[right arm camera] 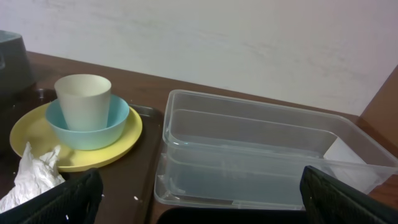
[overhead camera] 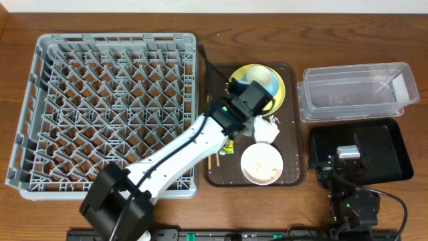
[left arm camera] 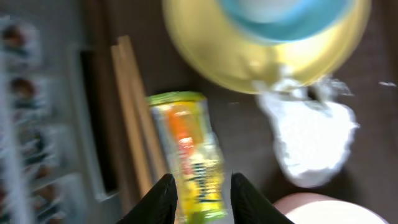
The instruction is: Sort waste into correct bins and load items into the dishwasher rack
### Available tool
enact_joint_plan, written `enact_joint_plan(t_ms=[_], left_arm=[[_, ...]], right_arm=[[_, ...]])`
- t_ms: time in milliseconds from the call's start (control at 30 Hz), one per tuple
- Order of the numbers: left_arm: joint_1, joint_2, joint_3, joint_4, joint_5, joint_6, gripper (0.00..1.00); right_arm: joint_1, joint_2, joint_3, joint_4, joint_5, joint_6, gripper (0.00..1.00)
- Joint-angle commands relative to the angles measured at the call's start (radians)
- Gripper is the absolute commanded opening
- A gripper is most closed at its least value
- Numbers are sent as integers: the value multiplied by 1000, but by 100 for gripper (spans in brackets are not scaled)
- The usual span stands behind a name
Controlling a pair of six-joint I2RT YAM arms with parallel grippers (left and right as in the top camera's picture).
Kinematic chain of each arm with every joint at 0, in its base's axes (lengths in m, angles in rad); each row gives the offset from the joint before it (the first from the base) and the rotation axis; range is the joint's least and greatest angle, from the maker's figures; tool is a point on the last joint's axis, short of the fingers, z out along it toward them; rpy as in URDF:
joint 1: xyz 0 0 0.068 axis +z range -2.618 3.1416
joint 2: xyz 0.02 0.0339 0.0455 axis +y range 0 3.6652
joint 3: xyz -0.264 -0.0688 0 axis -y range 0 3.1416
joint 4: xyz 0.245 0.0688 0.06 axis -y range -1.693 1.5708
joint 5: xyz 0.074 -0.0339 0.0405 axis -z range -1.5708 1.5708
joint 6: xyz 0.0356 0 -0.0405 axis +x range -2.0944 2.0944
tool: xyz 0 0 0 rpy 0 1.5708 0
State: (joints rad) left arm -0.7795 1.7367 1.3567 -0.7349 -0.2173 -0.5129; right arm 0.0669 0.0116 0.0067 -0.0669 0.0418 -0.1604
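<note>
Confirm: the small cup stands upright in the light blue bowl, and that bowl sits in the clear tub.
Wrong in one point: the light blue bowl, with the cup upright in it, sits on the yellow plate, not in the clear tub. The right wrist view shows it.

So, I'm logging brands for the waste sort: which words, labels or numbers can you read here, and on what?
No text can be read.
Snack wrapper: green, yellow and orange print, too blurred to read in the left wrist view.
Nothing else shows any lettering.
</note>
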Motion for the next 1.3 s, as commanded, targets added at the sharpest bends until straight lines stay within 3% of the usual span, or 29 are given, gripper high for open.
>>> enact_joint_plan(t_ms=[0,600,1000,1267], left_arm=[[29,31,-14,-26,-63,-47,32],[38,227,-45,-16,-18,-132,32],[37,233,-46,93,173,-136,32],[40,230,-45,115,164,-93,36]], right_arm=[[6,-5,-2,-3,10,18,99],[6,-5,-2,-3,10,18,99],[6,-5,-2,-3,10,18,99],[6,-5,-2,-3,10,18,99]])
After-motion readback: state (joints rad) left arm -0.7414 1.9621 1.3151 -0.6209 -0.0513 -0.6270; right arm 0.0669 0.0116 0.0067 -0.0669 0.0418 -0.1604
